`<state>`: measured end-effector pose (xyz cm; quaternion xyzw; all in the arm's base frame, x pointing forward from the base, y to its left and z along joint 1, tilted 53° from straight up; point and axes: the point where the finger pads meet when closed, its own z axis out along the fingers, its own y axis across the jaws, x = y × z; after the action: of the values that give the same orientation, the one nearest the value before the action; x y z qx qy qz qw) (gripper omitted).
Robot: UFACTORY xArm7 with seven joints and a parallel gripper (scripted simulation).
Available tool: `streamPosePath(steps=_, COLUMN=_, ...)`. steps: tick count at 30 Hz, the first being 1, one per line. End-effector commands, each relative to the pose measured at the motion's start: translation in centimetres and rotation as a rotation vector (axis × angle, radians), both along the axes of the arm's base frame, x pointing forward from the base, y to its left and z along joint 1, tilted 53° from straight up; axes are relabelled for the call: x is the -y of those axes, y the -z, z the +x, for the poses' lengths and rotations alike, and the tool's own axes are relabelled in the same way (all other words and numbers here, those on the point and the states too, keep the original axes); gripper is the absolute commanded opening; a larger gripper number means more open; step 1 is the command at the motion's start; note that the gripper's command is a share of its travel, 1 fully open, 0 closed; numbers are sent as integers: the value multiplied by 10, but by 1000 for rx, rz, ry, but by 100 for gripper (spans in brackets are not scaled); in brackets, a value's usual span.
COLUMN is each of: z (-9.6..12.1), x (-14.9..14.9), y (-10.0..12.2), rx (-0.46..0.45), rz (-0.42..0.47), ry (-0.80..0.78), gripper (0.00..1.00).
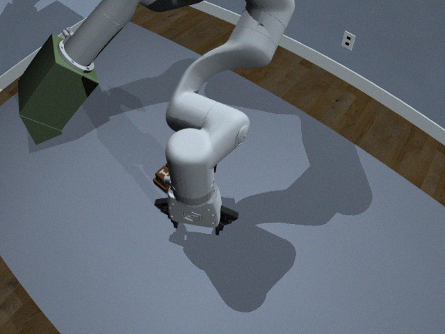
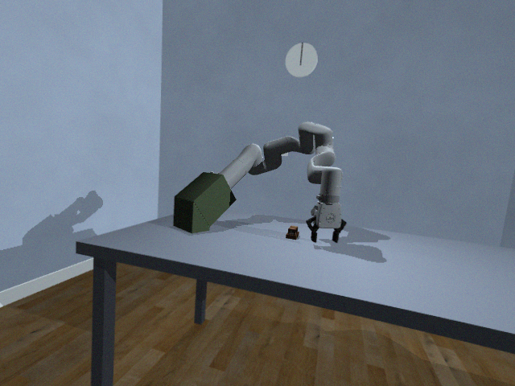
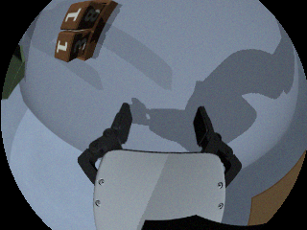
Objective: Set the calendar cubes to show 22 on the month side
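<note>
Two brown cubes stand side by side on the small brown tray [image 3: 104,21] [image 2: 292,237] [image 1: 160,184] at the wrist view's top left. The upper cube [image 3: 73,14] shows a white 1 on one face and a dark 8 on another. The lower cube [image 3: 62,46] shows a white 1 and a dark 3. No month's name can be read. The arm partly hides tray and cubes in the top view. My gripper [image 1: 196,229] [image 2: 324,240] [image 3: 163,112] is open and empty, pointing down low over the table, beside the tray and apart from it.
A large green block [image 1: 53,90] [image 2: 203,203] surrounds the lower arm near its base, on the far side of the tray from the gripper. The arm's shadow lies across the table [image 1: 108,251] [image 2: 249,253] around the gripper.
</note>
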<state>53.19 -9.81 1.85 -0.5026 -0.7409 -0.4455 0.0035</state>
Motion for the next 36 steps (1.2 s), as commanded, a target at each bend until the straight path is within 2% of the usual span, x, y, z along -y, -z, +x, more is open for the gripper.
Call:
streamPosePath(steps=1, z=0, x=3, y=-1, rx=1, rz=-3, ry=4, gripper=100)
streamPosePath(steps=13, z=-1, x=4, y=-2, rx=1, rz=-3, ry=4, gripper=100)
streamPosePath(steps=24, z=-16, x=26, y=-22, rx=1, rz=-3, ry=4, gripper=100)
streamPosePath(steps=32, z=-18, x=29, y=-25, rx=2, rz=-4, ry=3, gripper=100)
streamPosePath(steps=36, z=-19, x=29, y=-23, rx=64, rz=-45, ry=-53, gripper=100)
